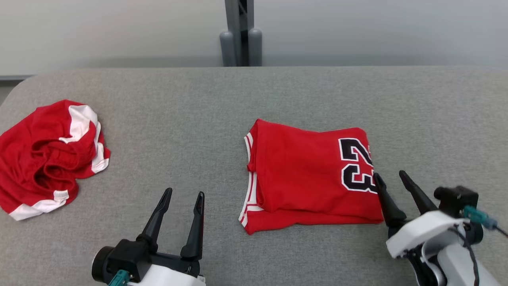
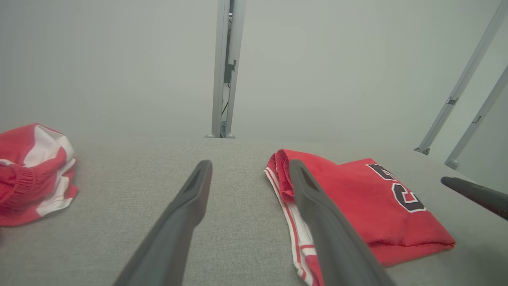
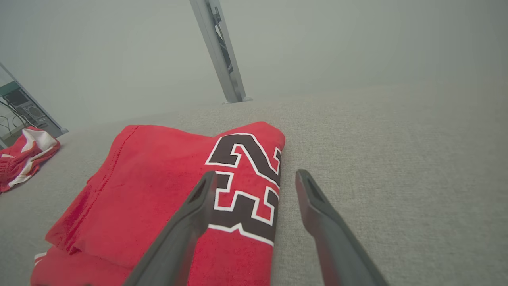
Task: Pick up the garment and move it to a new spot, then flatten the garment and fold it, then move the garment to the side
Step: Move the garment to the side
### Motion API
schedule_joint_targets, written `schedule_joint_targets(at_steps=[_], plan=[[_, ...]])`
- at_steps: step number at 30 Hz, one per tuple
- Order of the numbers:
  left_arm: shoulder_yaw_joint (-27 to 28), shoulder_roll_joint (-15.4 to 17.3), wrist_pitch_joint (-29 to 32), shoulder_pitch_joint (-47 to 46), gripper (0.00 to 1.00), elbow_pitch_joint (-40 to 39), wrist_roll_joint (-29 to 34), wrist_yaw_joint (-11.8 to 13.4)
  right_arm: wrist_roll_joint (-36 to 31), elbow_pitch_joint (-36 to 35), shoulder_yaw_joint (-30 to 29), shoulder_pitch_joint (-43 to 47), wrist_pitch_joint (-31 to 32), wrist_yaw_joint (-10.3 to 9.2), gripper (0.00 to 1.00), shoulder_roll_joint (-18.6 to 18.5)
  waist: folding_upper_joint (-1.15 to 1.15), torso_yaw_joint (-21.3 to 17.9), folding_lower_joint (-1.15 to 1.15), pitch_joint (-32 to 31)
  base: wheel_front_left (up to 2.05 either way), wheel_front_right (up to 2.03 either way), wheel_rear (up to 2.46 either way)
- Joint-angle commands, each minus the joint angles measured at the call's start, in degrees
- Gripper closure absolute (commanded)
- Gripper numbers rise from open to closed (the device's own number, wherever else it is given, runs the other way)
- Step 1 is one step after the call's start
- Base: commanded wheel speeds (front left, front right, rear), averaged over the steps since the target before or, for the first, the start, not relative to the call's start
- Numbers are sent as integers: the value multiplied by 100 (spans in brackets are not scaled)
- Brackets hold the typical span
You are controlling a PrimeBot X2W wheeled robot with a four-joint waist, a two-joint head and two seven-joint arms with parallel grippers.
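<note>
1. Now the jersey (image 1: 309, 174) lies folded as a red rectangle on the grey table (image 1: 254, 95), a little right of centre in the head view. Its black "23" is at the right end, and white-striped trim shows along the left edge.
2. At the lower right of that view, the right gripper (image 1: 389, 174) has its fingers spread wide and holds nothing. The finger nearer the frame's centre ends at the jersey's right edge by the numeral, and the other is over bare table just beside the cloth. I cannot tell whether the tip touches the fabric.
3. In the right wrist view, one finger overlaps the "23" and the other stands over grey table.
4. Left of centre at the bottom of the head view, the left gripper (image 1: 185, 192) is also spread and empty. Its fingers point up the frame over bare table, near the jersey's left edge but apart from it.
5. A crumpled red-and-white heap (image 1: 47, 159), perhaps shorts, lies at the left edge, well apart from the jersey.
6. A grey post (image 1: 240, 31) rises behind the table's far edge at top centre.
</note>
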Motion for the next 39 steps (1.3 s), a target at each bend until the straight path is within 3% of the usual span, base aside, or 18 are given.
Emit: schedule_joint_targets(at_steps=[1, 8, 16, 17, 18, 19, 20, 29, 39], plan=[[-1, 25, 2, -156, 0, -18, 44, -21, 443, 361, 156, -391, 126, 1, 0, -115, 0, 181, 0, 199, 0, 0, 0], [-51, 22, 2, -291, 0, -33, 16, -24, 1775, 992, 547, -964, 506, 1, 0, -369, 0, 372, 0, 414, 0, 0, 0], [-68, 22, 2, -372, 0, -87, 7, 19, 2454, 1440, 1034, -1224, 604, 1, 0, -594, 0, 498, 0, 505, 0, 0, 0], [-66, 22, 2, -379, 0, -91, 7, 23, 2506, 1465, 1125, -1237, 622, 1, 9, -609, 0, 507, 0, 507, 0, 0, 0], [-59, 22, 2, -384, 0, -94, 7, 23, 2567, 1479, 1215, -1248, 630, 1, 55, -621, 0, 513, 0, 507, 0, 0, 0], [-52, 22, 2, -387, 0, -97, 4, 27, 2620, 1491, 1308, -1244, 633, 1, 93, -632, 0, 515, 0, 505, 0, 0, 0], [-43, 22, 2, -390, 0, -98, 0, 32, 2535, 1570, 1500, -1272, 523, 1, 100, -740, 0, 511, 0, 495, 0, 0, 0], [17, 21, 2, -286, 0, -174, 72, 32, 1835, 1885, 1810, -1638, -50, 0, 100, -897, 0, 259, 0, 441, 0, 0, 0], [182, 22, 2, -476, 0, -295, 315, -115, 740, 1232, 938, -1605, -69, 0, 100, -661, 0, -362, 0, 617, 0, 0, 0]])
